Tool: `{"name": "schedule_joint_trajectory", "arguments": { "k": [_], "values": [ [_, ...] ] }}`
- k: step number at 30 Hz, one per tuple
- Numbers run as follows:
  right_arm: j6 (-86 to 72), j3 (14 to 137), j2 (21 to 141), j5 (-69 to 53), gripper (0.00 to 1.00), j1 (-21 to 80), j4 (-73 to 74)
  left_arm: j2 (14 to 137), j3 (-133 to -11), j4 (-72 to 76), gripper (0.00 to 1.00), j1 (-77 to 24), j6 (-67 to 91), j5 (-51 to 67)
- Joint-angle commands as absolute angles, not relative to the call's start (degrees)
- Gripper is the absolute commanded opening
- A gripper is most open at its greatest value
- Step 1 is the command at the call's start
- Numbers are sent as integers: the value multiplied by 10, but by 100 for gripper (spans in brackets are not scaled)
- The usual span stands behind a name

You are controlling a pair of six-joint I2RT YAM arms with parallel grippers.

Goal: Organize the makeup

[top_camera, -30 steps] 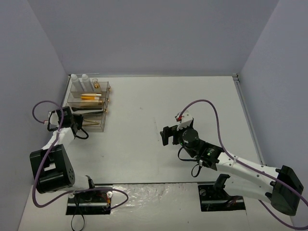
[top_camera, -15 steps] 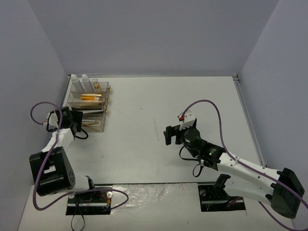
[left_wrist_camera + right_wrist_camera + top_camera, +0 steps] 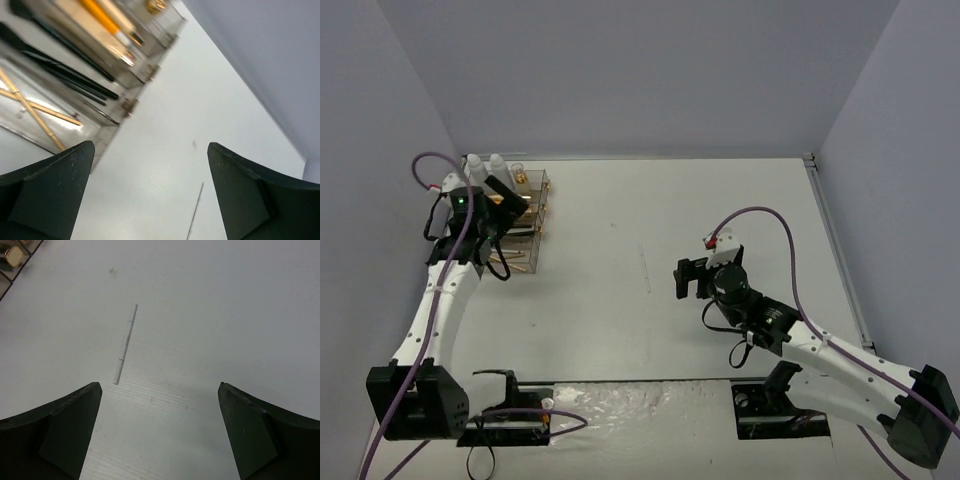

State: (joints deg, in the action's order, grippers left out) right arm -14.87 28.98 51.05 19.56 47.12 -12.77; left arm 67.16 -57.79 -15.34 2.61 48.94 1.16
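The makeup sits in a clear tiered organizer (image 3: 520, 225) at the table's far left: two white bottles (image 3: 486, 168) at the back, an orange tube (image 3: 100, 15), black brushes (image 3: 65, 75) and wooden sticks (image 3: 35, 112) in lower tiers. One slim white stick (image 3: 125, 342) lies loose on the table (image 3: 645, 270), also faint in the left wrist view (image 3: 195, 210). My left gripper (image 3: 505, 205) hovers over the organizer, open and empty (image 3: 151, 146). My right gripper (image 3: 682, 280) is open and empty (image 3: 160, 385), just right of the loose stick.
Gold drawer knobs (image 3: 129, 106) line the organizer's right face; one shows at the corner of the right wrist view (image 3: 12, 255). Grey walls close the table on the left, back and right. A purple cable (image 3: 760, 215) loops above the right arm.
My left arm has risen from beside the organizer's lowest tier to above its middle, and its jaws have gone from shut to open. The right gripper drifted slightly right.
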Motion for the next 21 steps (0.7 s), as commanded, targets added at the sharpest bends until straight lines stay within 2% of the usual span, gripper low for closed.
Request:
{"name": "schedule_joint_trajectory", "arguments": {
  "k": [1,3,7,14,18,21],
  "values": [
    [-144,310,457,228,100,463,-111,694,-655,-251,95,-127,389,-27],
    [-147,310,438,231,100,462,-92,725,-685,-260,95,-202,394,-32],
    [-156,308,390,238,100,462,-71,821,-748,-286,95,-291,407,-46],
    [-170,305,308,268,100,462,-39,979,-862,-296,93,-404,449,-84],
    [-176,304,273,271,100,462,-26,1050,-901,-304,83,-423,474,-77],
    [-180,301,256,269,100,463,-19,1099,-917,-302,63,-430,490,-70]
  ]
}}
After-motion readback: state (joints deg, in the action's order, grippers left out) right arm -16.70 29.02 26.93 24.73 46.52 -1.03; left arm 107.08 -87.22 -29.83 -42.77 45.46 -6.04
